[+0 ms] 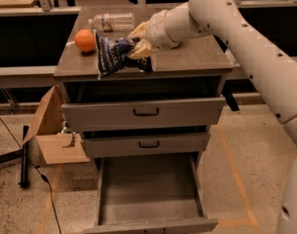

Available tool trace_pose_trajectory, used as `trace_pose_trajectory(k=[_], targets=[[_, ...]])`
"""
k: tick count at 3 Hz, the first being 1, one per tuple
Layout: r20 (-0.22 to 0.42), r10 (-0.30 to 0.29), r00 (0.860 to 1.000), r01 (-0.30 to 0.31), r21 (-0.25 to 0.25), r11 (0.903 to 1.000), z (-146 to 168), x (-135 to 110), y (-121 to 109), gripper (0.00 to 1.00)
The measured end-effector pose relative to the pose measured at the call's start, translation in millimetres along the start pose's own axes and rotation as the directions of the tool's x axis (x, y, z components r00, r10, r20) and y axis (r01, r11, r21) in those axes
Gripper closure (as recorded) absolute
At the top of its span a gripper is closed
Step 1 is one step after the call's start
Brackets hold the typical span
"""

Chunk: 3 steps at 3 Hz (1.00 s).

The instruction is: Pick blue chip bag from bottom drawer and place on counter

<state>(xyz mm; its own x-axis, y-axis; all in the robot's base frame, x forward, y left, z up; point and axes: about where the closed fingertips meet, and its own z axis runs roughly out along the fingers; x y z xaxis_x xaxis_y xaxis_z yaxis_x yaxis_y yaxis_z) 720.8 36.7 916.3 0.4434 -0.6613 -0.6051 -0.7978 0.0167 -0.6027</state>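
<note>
Fingers of your gripper point(138, 45) are closed on the right side of the blue chip bag point(111, 55), pinching its crinkled foil above the front left part of the counter point(187, 57). The bag hangs sideways, its lower edge down by the counter's front lip; you cannot tell whether it touches the top. An orange point(84, 40) sits on the counter's left side, just beside the bag, and a clear water bottle point(113, 21) lies near the counter's back edge. Well below the counter, the bottom drawer point(153, 225) stands pulled far out beneath the two handled upper drawers point(145, 112). A cardboard box point(55, 143) sits on the floor left of the counter.
</note>
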Motion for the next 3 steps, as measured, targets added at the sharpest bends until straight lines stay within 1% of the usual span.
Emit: trace_pose_trajectory(k=[1,2,3], targets=[[-0.012,-0.002,1.000,0.002,-0.010,1.0000,21,10,-19,0.81],[-0.048,0.002,0.999,-0.001,0.009,1.0000,36,21,-33,0.58],[-0.088,0.008,0.996,-0.006,0.025,0.9997,45,30,-41,0.35]])
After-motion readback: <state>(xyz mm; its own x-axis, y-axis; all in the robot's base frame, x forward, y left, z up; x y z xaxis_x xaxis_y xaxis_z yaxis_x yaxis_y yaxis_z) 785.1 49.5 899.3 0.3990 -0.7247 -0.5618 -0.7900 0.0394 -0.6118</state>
